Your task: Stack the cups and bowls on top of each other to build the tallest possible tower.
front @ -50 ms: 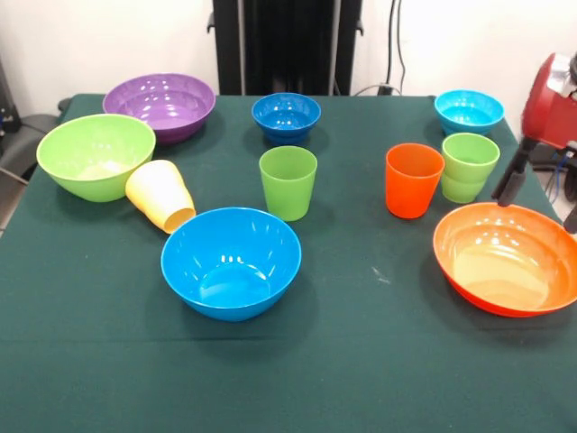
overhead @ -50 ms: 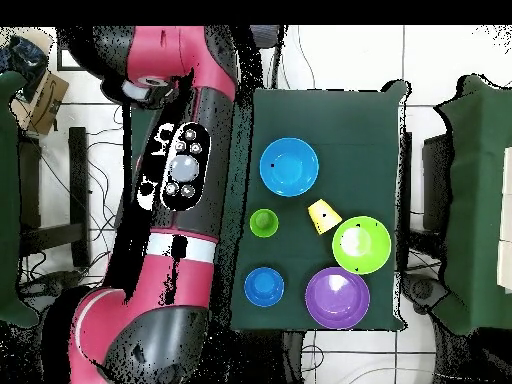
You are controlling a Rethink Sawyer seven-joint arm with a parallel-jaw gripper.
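Every piece rests on the green cloth. The bowls are purple (front @ -50 ms: 159, 104) (overhead @ -50 ms: 338, 297), lime green (front @ -50 ms: 95, 155) (overhead @ -50 ms: 361, 244), large blue (front @ -50 ms: 231, 262) (overhead @ -50 ms: 289, 166), dark blue (front @ -50 ms: 286, 115) (overhead @ -50 ms: 264, 287), turquoise (front @ -50 ms: 469, 110) and orange (front @ -50 ms: 507, 257). The yellow cup (front @ -50 ms: 160, 195) (overhead @ -50 ms: 322, 214) lies tipped on its side between the lime and blue bowls. The green cup (front @ -50 ms: 288, 182) (overhead @ -50 ms: 264, 221), orange cup (front @ -50 ms: 414, 179) and light green cup (front @ -50 ms: 469, 167) stand upright. My gripper (front @ -50 ms: 541, 200) hangs open and empty over the orange bowl's far rim at the right edge.
The red arm (overhead @ -50 ms: 185, 190) stretches along one side of the table (overhead @ -50 ms: 380, 130) in the overhead view and hides the pieces beneath it. Cables and dark furniture surround the table. Bare cloth (front @ -50 ms: 270, 379) fills the near part in the front view.
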